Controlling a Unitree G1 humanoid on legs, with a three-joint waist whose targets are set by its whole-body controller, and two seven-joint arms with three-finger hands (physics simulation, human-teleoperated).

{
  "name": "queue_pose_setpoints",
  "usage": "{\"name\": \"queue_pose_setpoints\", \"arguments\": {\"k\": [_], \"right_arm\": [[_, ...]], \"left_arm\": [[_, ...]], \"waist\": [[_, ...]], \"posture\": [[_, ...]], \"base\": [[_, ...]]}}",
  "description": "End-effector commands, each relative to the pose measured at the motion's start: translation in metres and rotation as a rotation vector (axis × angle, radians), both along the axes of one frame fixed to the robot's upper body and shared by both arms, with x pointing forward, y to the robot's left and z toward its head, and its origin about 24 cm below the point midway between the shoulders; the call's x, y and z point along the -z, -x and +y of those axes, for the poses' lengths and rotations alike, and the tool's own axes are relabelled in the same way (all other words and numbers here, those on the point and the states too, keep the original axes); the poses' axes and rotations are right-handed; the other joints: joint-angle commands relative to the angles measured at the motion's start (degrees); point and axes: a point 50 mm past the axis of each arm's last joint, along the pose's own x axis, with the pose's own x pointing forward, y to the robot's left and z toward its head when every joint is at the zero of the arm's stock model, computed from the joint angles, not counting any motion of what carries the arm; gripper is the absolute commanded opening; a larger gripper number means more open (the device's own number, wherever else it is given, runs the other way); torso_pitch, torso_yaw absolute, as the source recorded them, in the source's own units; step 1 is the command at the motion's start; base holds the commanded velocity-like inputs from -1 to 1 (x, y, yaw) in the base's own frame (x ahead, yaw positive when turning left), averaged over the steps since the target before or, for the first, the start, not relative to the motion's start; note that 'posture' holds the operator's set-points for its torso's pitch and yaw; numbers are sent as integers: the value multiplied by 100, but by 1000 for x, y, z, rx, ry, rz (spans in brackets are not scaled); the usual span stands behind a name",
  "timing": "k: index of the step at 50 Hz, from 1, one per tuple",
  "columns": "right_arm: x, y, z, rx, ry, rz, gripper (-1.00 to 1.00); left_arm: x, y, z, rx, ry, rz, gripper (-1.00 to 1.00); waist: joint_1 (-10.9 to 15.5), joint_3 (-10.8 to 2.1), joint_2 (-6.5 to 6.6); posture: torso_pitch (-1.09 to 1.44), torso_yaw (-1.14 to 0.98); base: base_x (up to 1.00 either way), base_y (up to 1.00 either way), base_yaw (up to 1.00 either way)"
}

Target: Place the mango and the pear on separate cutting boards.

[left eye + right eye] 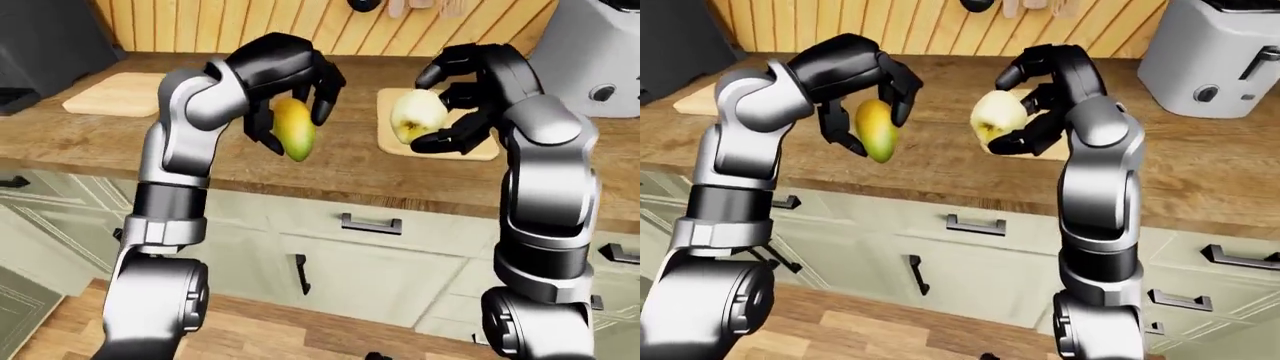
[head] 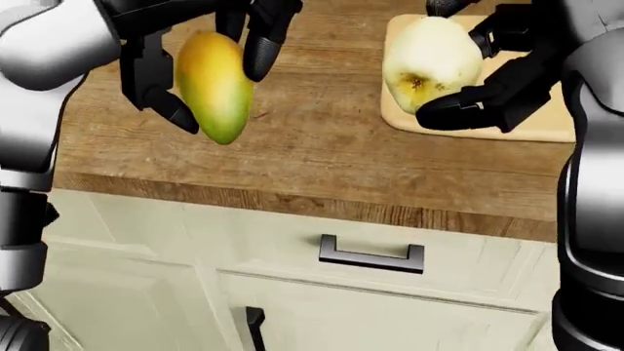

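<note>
My left hand [image 1: 290,94] is shut on a yellow-green mango [image 1: 293,129] and holds it above the wooden counter [image 1: 340,161], hanging point down. My right hand [image 1: 455,97] is shut on a pale yellow pear [image 1: 416,115] and holds it over the near cutting board [image 1: 484,148], which lies at the centre right of the left-eye view. A second cutting board [image 1: 115,94] lies on the counter at the upper left, well left of the mango. In the head view the mango [image 2: 214,80] and pear [image 2: 429,58] fill the top.
A grey toaster-like appliance [image 1: 1220,64] stands on the counter at the upper right. A dark appliance [image 1: 45,49] stands at the upper left. Cream cabinet drawers with dark handles [image 2: 371,256] lie below the counter edge. Utensils hang on the wooden wall [image 1: 420,7].
</note>
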Motion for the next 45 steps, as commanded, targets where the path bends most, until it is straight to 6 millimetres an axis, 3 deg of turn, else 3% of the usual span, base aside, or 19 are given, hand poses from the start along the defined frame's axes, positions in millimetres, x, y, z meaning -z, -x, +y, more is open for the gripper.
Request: {"name": "queue_pose_setpoints", "arguments": {"k": [1,4,9,11,13,14,19,22,23,24,27,29,32,33,37,39,40,42,45], "right_arm": [[-25,7,0,5,21,-122,-100],[-25,7,1,1,26,-122,-100],[-24,6,2,0,32,-124,-100],[-24,5,3,4,31,-126,-100],[-25,5,3,6,29,-133,-100],[-27,4,3,12,24,-142,-100],[-30,3,3,31,11,-163,-100],[-31,3,1,46,3,-163,-100],[-30,2,0,51,1,-163,-100],[-30,2,0,51,3,-163,-100],[-31,2,0,51,1,-164,-100],[-30,1,1,46,2,-165,-100],[-29,0,1,45,3,-164,-100],[-29,0,1,45,4,-164,-100],[-29,-1,1,44,6,-165,-100],[-29,-1,2,42,6,-166,-100],[-30,-1,2,39,4,-171,-100],[-30,-1,3,38,3,-174,-100],[-33,1,2,38,5,-180,-100]], "left_arm": [[-27,9,0,16,45,-103,-100],[-26,9,0,17,47,-103,-100],[-24,8,1,18,50,-101,-100],[-24,7,2,17,55,-104,-100],[-25,7,3,16,60,-106,-100],[-25,8,4,14,66,-110,-100],[-24,8,5,13,72,-115,-100],[-24,8,6,12,74,-116,-100],[-25,8,6,12,75,-117,-100],[-24,8,6,13,75,-116,-100],[-23,7,6,13,76,-117,-100],[-23,7,6,11,78,-116,-100],[-23,7,6,12,80,-120,-100],[-23,6,6,12,80,-121,-100],[-23,6,6,14,83,-123,-100],[-24,6,7,14,85,-125,-100],[-25,6,8,12,89,-128,-100],[-28,6,8,12,96,-137,-100],[-30,7,8,14,100,-144,-100]], "waist": [[-71,-205,10],[-25,-273,39],[43,-145,-209],[173,-17,-509],[265,-61,-927],[257,16,-738],[180,11,-422],[117,-11,-430],[91,-154,-393],[66,-7,-377],[59,152,-478],[77,72,-559],[127,-92,-1018],[140,42,-828],[134,-34,-743],[119,4,-643],[113,157,-613],[67,-19,-583],[12,-130,-260]], "posture": [[0,0],[0,0],[0,0],[0,0],[0,0],[0,0],[0,0],[0,0],[0,0],[0,0],[0,0],[0,0],[0,0],[0,0],[0,0],[0,0],[0,0],[0,0],[0,0]], "base": [[0,-11,0],[0,-34,0],[0,-32,0],[0,0,0],[0,0,0],[0,0,0],[0,0,0],[0,0,0],[22,0,0],[30,0,0],[41,0,0],[44,0,0],[45,0,0],[45,0,0],[45,0,0],[45,0,0],[0,0,0],[0,0,0],[0,0,0]]}}
